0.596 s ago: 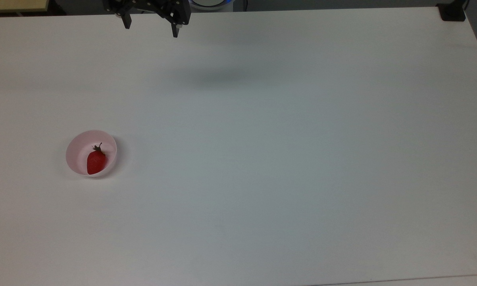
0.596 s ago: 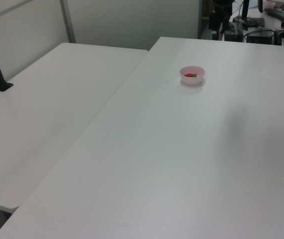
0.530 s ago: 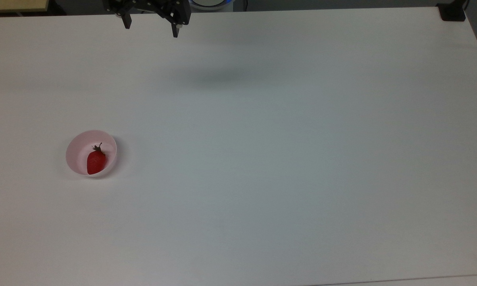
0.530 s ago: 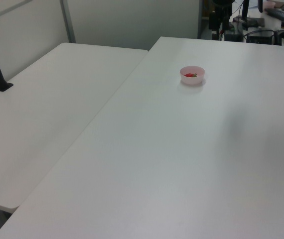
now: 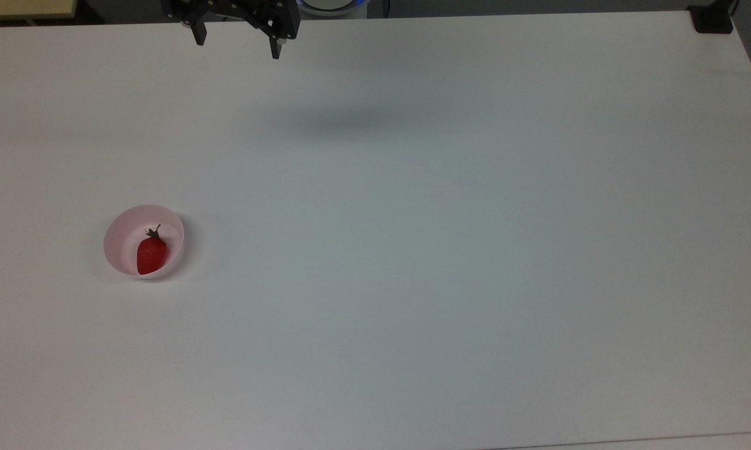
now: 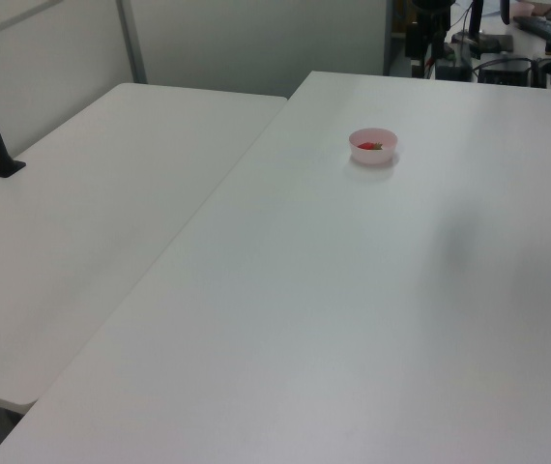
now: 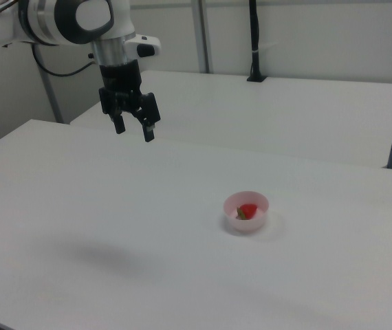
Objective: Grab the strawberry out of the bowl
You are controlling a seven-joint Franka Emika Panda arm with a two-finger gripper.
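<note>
Table (image 5: 450,250), white, large, plain surface, carrying a single bowl; a second white table (image 7: 285,113) stands beyond it in the right view, with a black post (image 7: 254,41) rising at its far edge. Arm (image 7: 65,20), white-bodied, entering from the right view's upper left, its upper part cut off by the picture edge in the top view. Gripper (image 5: 237,49), black, two-fingered, hanging high over the table with fingers pointing down, spread wide apart and holding nothing; also seen in the right view (image 7: 134,130). Shadow (image 5: 344,122), soft grey patch on the tabletop, at about 4 o'clock from the gripper in the top view. Bowl (image 5: 125,231), pale pink, round, upright on the table, well apart from the gripper, at about 7 o'clock from it in the top view and about 4 o'clock from it in the right view (image 7: 234,206); appears in the left view (image 6: 373,153) toward the far end of the table. Strawberry (image 5: 151,254), red, lying inside the bowl against the wall nearest the top view's bottom edge, green cap toward 12 o'clock; in the right view (image 7: 249,211) partly hidden by the bowl's near wall; in the left view (image 6: 369,146) a small red speck, cap hard to make out.
</note>
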